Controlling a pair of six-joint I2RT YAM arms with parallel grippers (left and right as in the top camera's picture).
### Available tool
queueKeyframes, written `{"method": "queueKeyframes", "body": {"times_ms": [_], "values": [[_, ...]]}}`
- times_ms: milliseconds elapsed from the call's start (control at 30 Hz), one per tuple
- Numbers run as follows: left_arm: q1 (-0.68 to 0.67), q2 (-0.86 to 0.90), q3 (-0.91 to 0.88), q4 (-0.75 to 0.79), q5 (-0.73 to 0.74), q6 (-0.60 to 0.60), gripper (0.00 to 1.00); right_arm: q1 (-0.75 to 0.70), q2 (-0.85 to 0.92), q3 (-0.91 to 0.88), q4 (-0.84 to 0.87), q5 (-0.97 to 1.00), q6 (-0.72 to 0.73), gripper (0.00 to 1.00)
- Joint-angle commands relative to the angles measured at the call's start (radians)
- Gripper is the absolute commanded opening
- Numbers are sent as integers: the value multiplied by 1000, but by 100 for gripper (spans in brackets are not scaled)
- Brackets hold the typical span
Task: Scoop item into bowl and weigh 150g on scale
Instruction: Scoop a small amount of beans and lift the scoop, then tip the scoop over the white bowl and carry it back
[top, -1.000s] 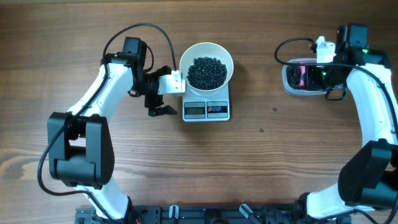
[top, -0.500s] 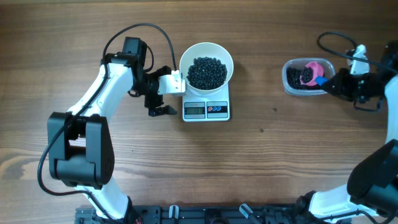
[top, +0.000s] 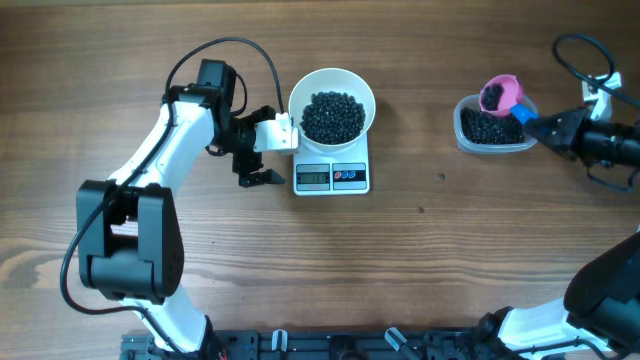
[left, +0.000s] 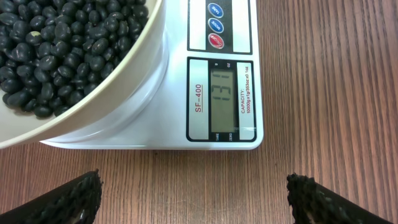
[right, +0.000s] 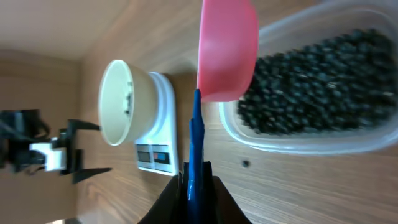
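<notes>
Black beans (top: 333, 115) sit in bowl (top: 332, 71) on scale (top: 332, 178); display looks like 131, so more needed. Right gripper (top: 552, 126) clamps loaded pink scoop (top: 500, 94) over tub (top: 461, 135). Left gripper (top: 265, 146) gapes empty beside scale.

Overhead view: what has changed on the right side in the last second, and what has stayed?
The right gripper, shut on the blue handle of the pink plastic scoop, drew back to the right and rose above the clear plastic tub of black beans. The scoop's cup moved to the tub's far rim. The open left gripper, round white bowl and flat white scale stayed put.
</notes>
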Motion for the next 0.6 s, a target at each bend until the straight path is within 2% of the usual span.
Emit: {"method": "queueKeyframes", "body": {"times_ms": [0, 200, 367, 433, 567], "values": [[3, 11, -10, -1, 19, -2, 100, 62, 9, -10, 9, -124, -20, 4], [3, 11, -10, -1, 19, -2, 100, 339, 9, -10, 138, -127, 108, 4], [3, 11, -10, -1, 19, -1, 100, 597, 9, -10, 309, -118, 110, 4], [3, 11, -10, -1, 19, -1, 100, 666, 9, -10, 362, -17, 109, 4], [3, 11, -10, -1, 19, -2, 100, 721, 9, -6, 365, 240, 106, 4]]}}
